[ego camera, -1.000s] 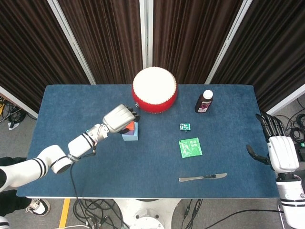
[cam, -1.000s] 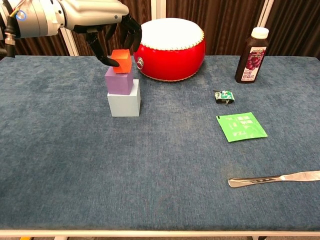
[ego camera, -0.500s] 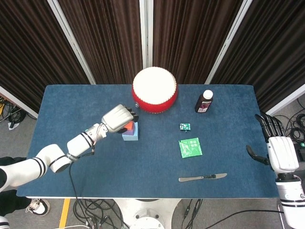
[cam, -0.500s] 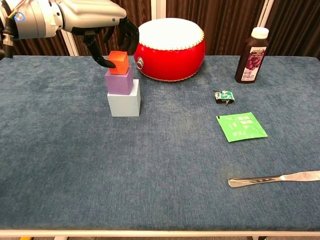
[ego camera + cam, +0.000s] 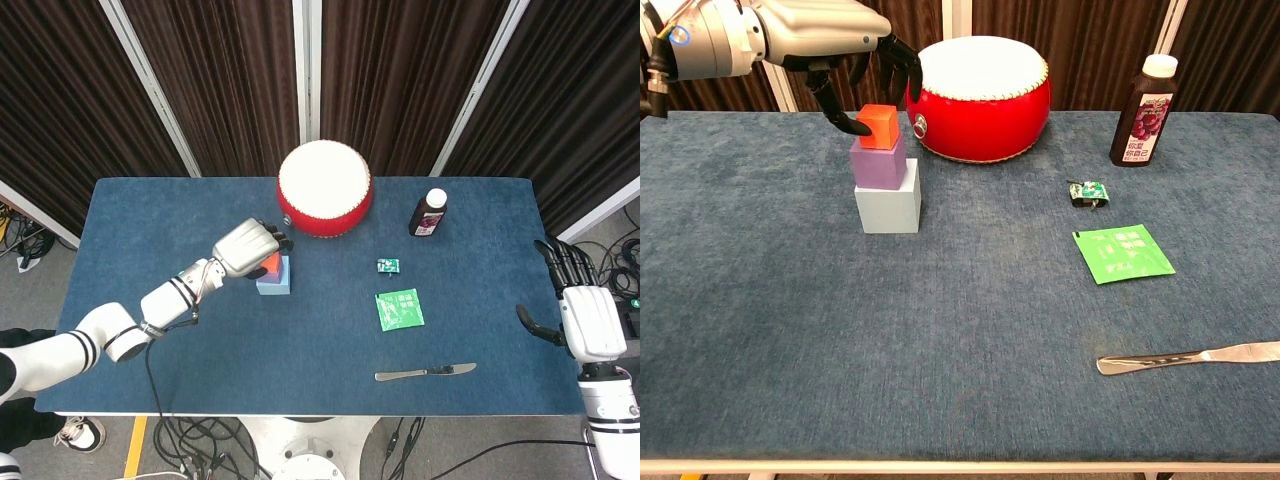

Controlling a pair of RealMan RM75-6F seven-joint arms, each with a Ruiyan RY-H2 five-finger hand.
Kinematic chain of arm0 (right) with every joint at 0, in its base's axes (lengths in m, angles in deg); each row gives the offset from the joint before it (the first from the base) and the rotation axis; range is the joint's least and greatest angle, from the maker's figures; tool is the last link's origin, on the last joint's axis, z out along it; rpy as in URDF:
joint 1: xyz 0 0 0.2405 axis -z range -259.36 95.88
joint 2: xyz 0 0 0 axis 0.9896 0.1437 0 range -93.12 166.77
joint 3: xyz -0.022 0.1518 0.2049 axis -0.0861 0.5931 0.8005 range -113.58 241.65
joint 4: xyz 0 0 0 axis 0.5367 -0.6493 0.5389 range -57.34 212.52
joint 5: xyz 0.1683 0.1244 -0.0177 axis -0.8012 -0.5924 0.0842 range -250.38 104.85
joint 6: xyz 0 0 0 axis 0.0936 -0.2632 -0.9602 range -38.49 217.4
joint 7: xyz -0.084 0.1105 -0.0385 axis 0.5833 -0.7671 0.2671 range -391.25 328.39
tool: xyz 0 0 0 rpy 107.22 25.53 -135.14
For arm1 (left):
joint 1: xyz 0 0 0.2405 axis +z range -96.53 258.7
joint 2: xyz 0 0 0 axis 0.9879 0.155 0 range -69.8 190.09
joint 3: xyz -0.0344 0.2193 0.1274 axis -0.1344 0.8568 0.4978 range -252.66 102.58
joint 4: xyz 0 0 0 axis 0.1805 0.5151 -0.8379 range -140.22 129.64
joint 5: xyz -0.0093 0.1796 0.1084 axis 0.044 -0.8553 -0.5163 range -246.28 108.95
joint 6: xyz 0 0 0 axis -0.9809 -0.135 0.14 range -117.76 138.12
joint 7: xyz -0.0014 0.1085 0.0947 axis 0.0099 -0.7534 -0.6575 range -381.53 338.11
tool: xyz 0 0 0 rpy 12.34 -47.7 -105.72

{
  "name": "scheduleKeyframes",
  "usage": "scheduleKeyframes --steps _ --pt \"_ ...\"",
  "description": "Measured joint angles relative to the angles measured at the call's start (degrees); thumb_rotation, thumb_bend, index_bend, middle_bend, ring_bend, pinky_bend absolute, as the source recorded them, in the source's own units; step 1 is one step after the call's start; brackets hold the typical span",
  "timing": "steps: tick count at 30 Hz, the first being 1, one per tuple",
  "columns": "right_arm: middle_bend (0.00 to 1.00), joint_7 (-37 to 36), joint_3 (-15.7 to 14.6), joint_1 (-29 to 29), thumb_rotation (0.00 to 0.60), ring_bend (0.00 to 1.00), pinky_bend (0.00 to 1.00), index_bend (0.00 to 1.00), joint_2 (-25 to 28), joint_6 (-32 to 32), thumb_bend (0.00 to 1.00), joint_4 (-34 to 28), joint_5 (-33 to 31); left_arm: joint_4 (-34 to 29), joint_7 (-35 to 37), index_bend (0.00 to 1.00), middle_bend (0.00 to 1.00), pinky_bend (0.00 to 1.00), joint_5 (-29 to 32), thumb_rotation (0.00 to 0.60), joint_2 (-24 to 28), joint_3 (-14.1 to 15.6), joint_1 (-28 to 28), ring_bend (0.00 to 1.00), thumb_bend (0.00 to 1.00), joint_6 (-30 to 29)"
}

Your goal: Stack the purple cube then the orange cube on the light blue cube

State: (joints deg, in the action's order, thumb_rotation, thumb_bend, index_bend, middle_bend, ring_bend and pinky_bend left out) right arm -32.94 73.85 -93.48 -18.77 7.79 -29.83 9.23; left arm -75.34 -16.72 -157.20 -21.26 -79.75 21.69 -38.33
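Standing stacked: one orange cube (image 5: pixel 878 126), one purple cube (image 5: pixel 878 163) (middle), one light blue cube (image 5: pixel 887 209).

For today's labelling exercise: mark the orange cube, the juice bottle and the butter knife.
orange cube (image 5: pixel 878 126), chest view, front face.
juice bottle (image 5: pixel 1143 115), chest view, label.
butter knife (image 5: pixel 1230 352), chest view, blade.

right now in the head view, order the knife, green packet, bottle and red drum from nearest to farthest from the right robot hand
From the right robot hand:
1. Knife, front edge.
2. Green packet, mid-table; bottle, far side. These two are too close to call.
3. Red drum, far centre.
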Motion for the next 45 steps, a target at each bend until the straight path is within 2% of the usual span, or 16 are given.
scheduleKeyframes --steps 8,16,23,27,33,38,45 --pt "0.00 -0.3 -0.1 0.0 0.600 0.00 0.00 0.00 0.1 0.1 0.22 0.0 0.2 -2.0 -1.4 0.32 0.40 0.43 1.2 0.600 1.1 -0.9 0.5 0.32 0.19 -0.7" --pt "0.00 -1.5 -0.3 0.3 0.600 0.00 0.00 0.00 0.8 -0.3 0.22 -0.3 1.0 -9.1 -7.0 0.34 0.39 0.42 4.2 0.600 5.6 -3.4 2.2 0.32 0.17 -3.8" --pt "0.00 -2.1 -0.7 0.7 0.600 0.00 0.00 0.00 1.1 -0.9 0.22 -0.5 2.2 -15.5 -16.2 0.34 0.38 0.42 9.1 0.600 9.4 -5.4 8.0 0.30 0.18 -13.1" --pt "0.00 -1.5 -1.0 0.5 0.600 0.00 0.00 0.00 0.9 -0.5 0.22 -0.6 2.6 -17.5 -21.7 0.33 0.38 0.40 13.2 0.600 9.0 -5.9 13.8 0.29 0.16 -21.7" --pt "0.00 -0.7 -1.3 0.3 0.600 0.00 0.00 0.00 0.6 -0.3 0.22 -0.8 3.3 -18.1 -24.9 0.33 0.36 0.38 16.3 0.600 7.4 -4.4 23.7 0.27 0.15 -32.1" --pt "0.00 -0.4 -1.6 0.1 0.600 0.00 0.00 0.00 0.4 0.0 0.22 -0.8 3.7 -20.0 -25.6 0.33 0.36 0.33 16.9 0.600 6.3 -2.7 29.5 0.26 0.14 -37.4" --pt "0.00 0.2 -2.2 0.0 0.600 0.00 0.00 0.00 0.2 0.3 0.22 -0.8 4.8 -23.5 -29.0 0.32 0.35 0.33 17.1 0.600 2.6 1.3 37.3 0.26 0.13 -43.8"
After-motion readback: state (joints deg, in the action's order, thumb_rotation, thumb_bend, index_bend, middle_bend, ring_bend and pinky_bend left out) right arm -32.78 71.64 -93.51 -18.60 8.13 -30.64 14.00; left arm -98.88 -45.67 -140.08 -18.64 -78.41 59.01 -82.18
